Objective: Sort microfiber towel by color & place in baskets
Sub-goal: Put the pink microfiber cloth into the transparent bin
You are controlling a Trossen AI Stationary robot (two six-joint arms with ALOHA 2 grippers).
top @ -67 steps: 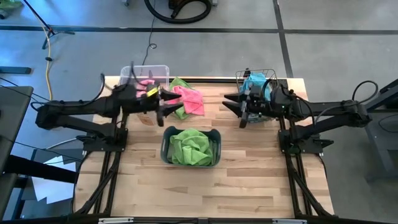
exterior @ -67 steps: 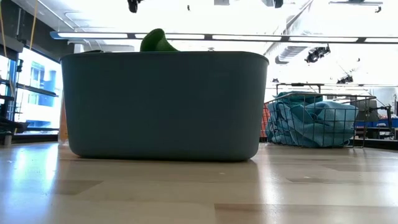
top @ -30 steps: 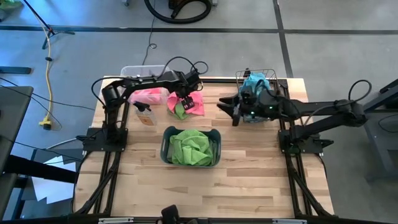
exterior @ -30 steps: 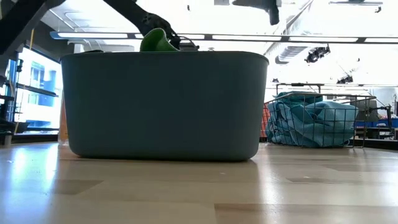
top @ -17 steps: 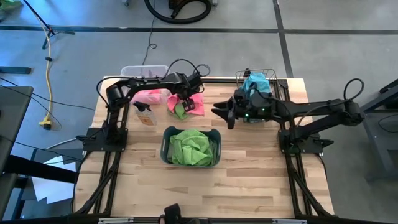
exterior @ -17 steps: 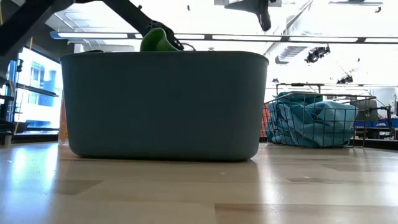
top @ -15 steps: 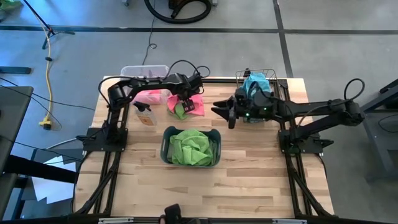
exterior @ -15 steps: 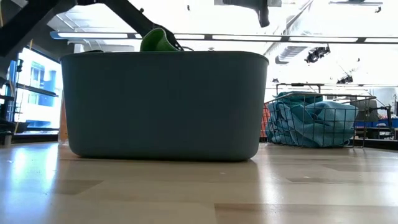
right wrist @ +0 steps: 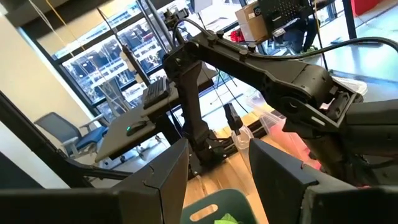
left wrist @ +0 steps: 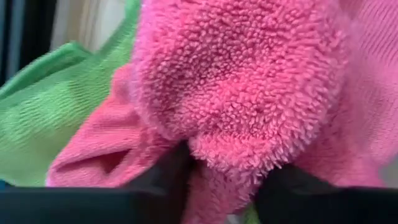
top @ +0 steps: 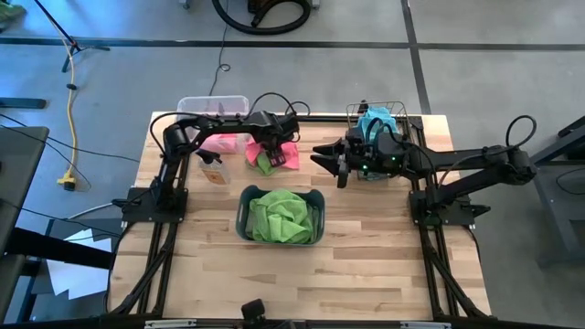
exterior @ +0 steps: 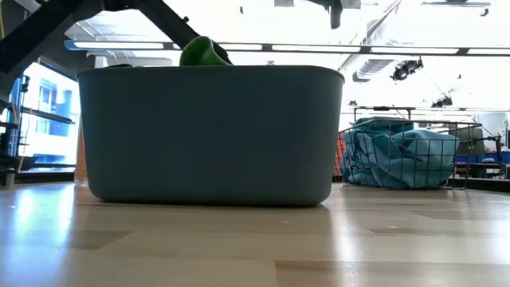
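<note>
I read no text, label, brand, number or sign anywhere. The spray bottle (top: pixel 211 167) on the table may carry a label, but from the high view I can't make out a single letter. The circuit board (right wrist: pixel 281 10) on the box beyond the table shows only a dot pattern in the right wrist view, no characters I can read. Grey-blue tub (exterior: pixel 209 131) face is plain from the low view. Left wrist view is mostly pink towel (left wrist: pixel 249 93), no tag showing.
</note>
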